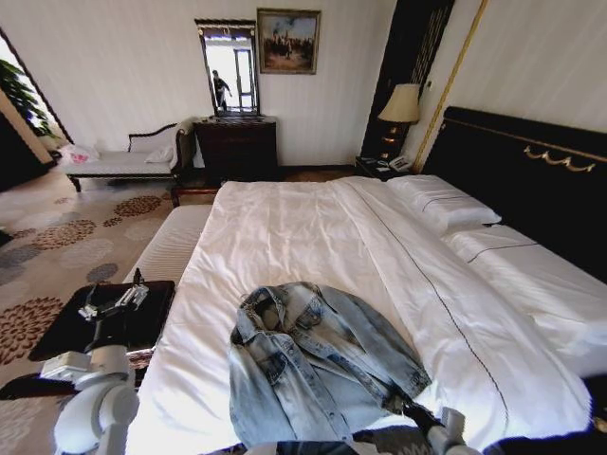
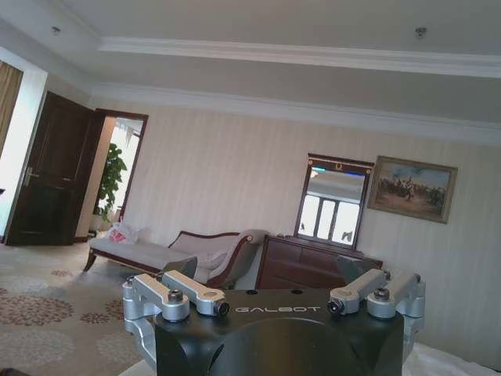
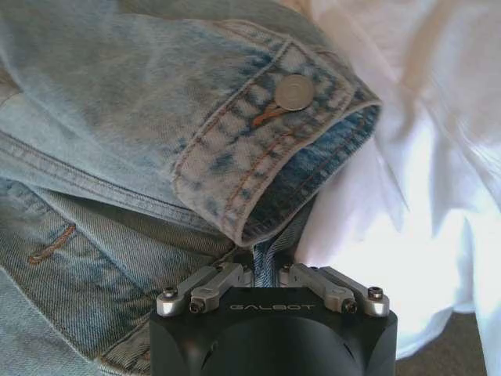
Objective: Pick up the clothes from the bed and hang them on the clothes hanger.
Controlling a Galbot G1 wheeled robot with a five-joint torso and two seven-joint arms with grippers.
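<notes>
Light-blue denim jacket (image 1: 318,370), crumpled, on white bed (image 1: 285,237)

Hotel-style bedroom, shown by the very wide bed (image 1: 313,246) with white sheets and pillows (image 1: 446,204), tall black headboard (image 1: 531,180) behind it, lamp (image 1: 400,104) beside the headboard, dark dresser (image 1: 237,147), mirror (image 1: 230,66) and framed painting (image 1: 287,41) beyond the bed, chaise (image 1: 128,156) beside the dresser, patterned carpet (image 1: 57,246).

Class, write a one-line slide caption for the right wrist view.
Right hand closed on the denim jacket hem beside its buttoned cuff, at the edge of the white bed.
</notes>
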